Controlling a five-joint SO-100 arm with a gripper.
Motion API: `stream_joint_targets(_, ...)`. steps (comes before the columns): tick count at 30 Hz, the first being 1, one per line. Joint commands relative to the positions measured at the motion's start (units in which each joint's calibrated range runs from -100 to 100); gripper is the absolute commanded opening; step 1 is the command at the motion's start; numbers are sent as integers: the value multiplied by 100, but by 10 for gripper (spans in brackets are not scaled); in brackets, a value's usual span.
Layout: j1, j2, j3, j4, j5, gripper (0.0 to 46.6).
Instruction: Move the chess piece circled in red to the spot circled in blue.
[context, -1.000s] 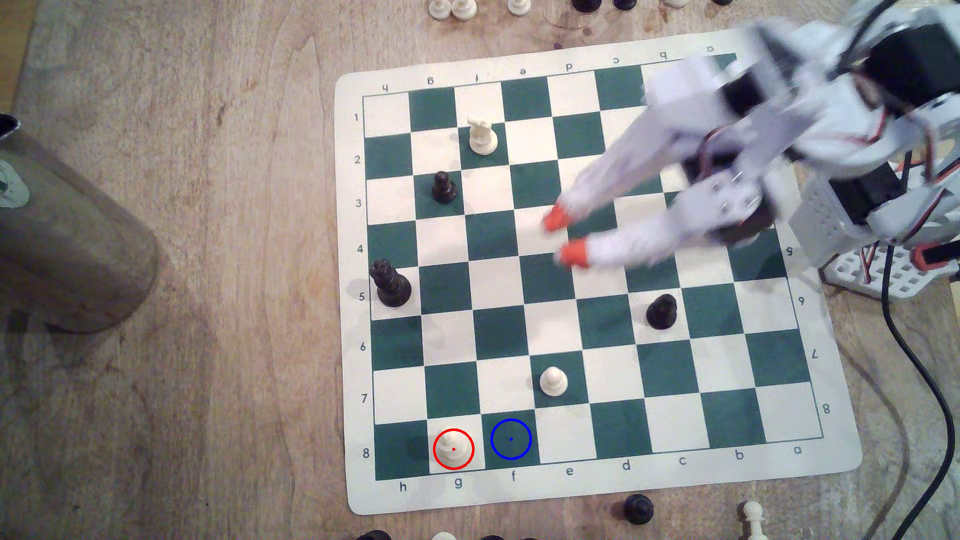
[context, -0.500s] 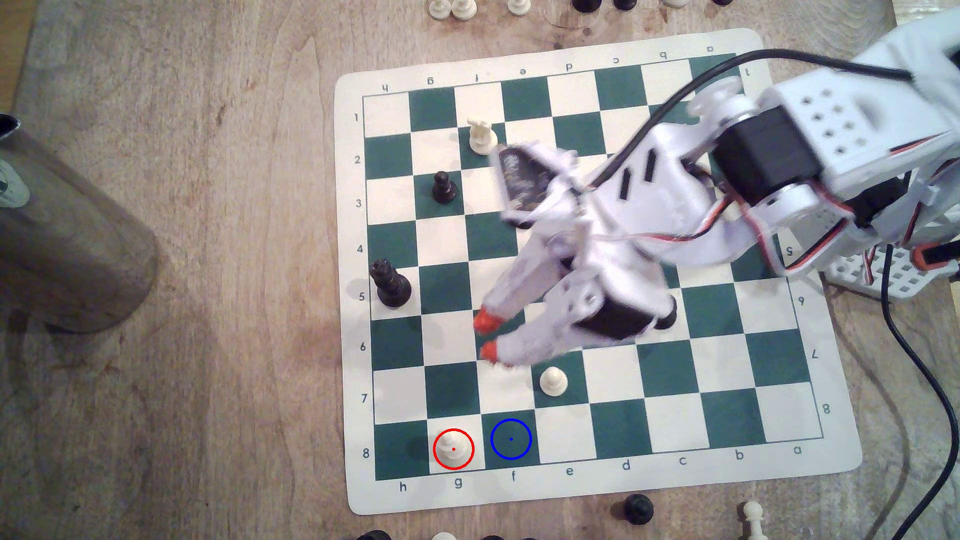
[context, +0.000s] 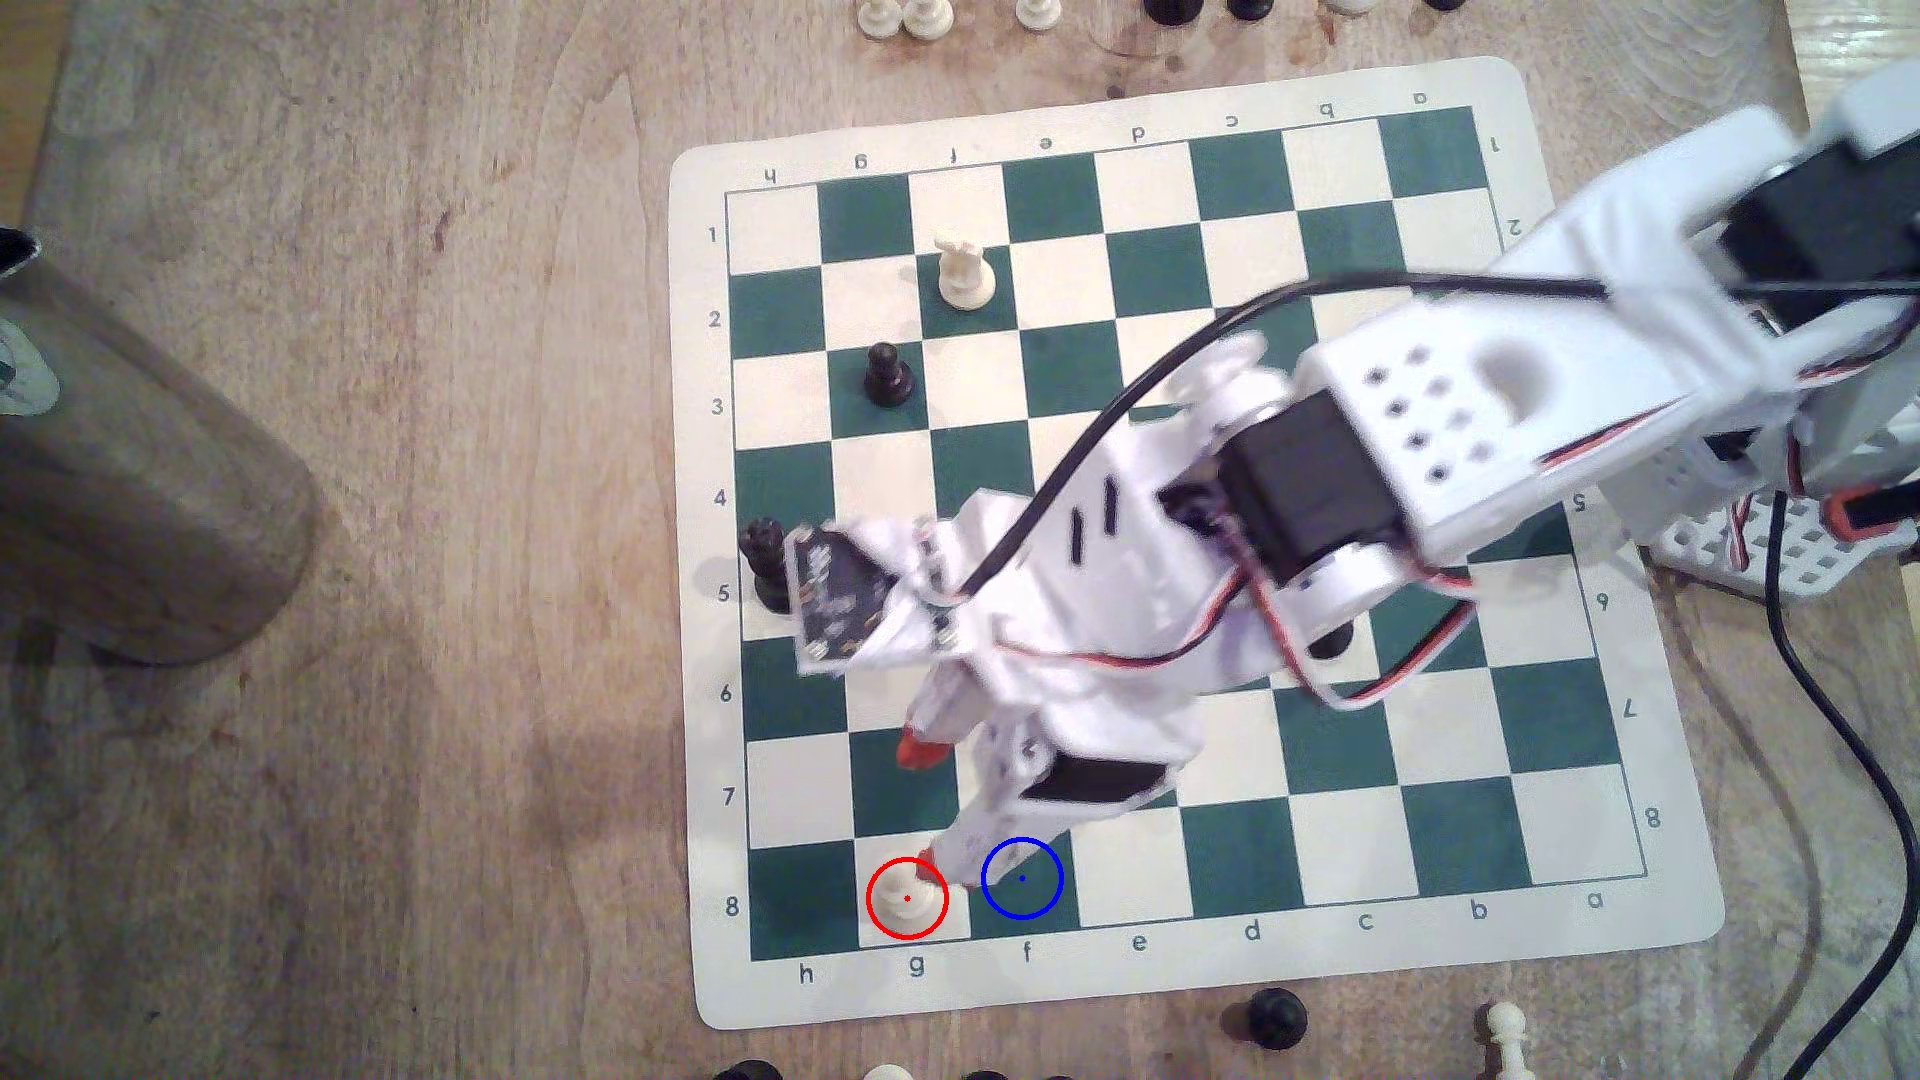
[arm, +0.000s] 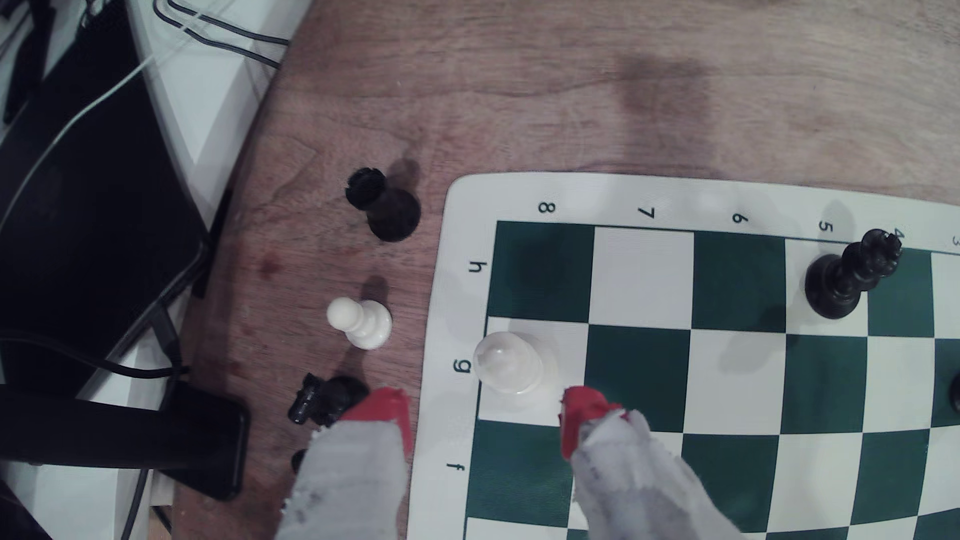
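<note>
The cream-white chess piece circled in red stands on white square g8 near the board's bottom edge in the exterior view. Right beside it, on dark green f8, is the spot circled in blue, with nothing on it. My gripper hangs open over g7 and g8, one red fingertip above g7 and the other close by the piece's rim. In the wrist view the piece sits just ahead of the open gripper, apart from both red fingertips.
On the board stand a black pawn, a white jagged-topped piece and a tall black piece half hidden behind my wrist. Loose pieces lie off the board: a black rook, a white pawn. A brown cylinder stands far left.
The arm swept from the board's middle down toward the g8 corner. The fingertips now stand wider apart, beside the red-circled piece. No piece moved.
</note>
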Motion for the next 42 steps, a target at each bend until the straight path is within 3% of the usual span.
stream_joint_targets(1, -54, 106, -920, 113, 15, 159)
stream_joint_targets(12, -109, 854, -1428, 530, 98, 162)
stream_joint_targets(42, -101, 1915, -1745, 88, 24, 178)
